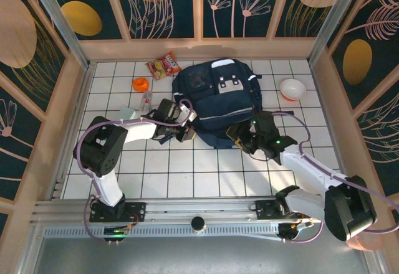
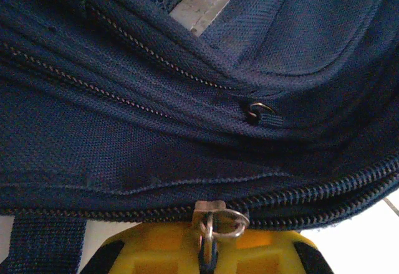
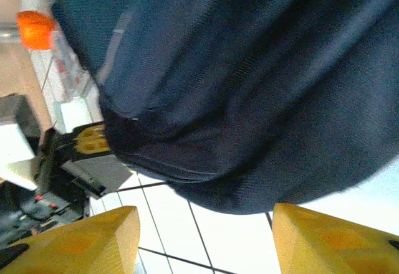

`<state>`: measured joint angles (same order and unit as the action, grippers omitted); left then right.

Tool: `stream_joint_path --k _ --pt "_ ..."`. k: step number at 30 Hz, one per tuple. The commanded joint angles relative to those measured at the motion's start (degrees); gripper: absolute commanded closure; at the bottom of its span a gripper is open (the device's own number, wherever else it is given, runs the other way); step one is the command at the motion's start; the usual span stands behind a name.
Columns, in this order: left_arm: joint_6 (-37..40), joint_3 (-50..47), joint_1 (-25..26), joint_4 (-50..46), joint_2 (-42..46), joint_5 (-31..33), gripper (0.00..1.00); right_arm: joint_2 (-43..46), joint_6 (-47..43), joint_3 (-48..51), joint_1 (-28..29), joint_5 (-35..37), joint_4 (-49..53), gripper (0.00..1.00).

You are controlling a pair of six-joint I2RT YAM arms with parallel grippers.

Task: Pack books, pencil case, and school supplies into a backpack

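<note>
The navy backpack point(image 1: 218, 96) lies on the white tiled floor in the middle. My left gripper point(image 1: 182, 126) is at its lower left edge, shut on the metal zipper pull point(image 2: 215, 221) of the main zip, with the yellow fingers point(image 2: 156, 252) right under the zip. My right gripper point(image 1: 241, 135) is at the lower right edge. Its yellow fingertips point(image 3: 81, 240) stand apart over bare tile, and the backpack's point(image 3: 249, 87) rim hangs just beyond them. The slim pale pencil case point(image 1: 146, 101) and a pale bluish piece of the school supplies point(image 1: 128, 113) lie left of the backpack. The books are hidden.
A red-orange snack packet point(image 1: 163, 65) and a small round orange object point(image 1: 141, 84) lie at the back left. A white bowl point(image 1: 292, 89) stands at the back right. Wooden walls close in the tiled floor on three sides.
</note>
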<state>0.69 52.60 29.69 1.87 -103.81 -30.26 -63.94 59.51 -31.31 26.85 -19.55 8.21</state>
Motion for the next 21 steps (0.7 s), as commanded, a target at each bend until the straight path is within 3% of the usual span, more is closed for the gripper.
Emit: stream_joint_path --k 1,3,5,13,21 --pt "-0.7 -0.1 0.0 -0.6 -1.0 0.9 1.0 -2.2 9.5 0.9 -0.4 -1.5 -5.8 0.42" --pt "-0.4 -0.1 -0.1 -0.5 -0.9 0.0 1.0 -3.6 9.1 1.1 -0.3 0.9 -6.0 0.45" --pt "0.6 -0.1 0.1 -0.8 -0.8 -1.6 1.0 -5.3 9.2 2.2 -0.5 2.4 -7.6 0.55" --pt "4.5 2.6 1.6 -4.9 -0.8 -7.1 1.0 -12.1 10.3 3.4 0.0 2.9 -14.7 0.76" --pt "4.2 6.8 7.8 -6.2 -0.9 -13.5 0.92 -12.8 12.5 3.6 1.6 5.0 -17.4 0.82"
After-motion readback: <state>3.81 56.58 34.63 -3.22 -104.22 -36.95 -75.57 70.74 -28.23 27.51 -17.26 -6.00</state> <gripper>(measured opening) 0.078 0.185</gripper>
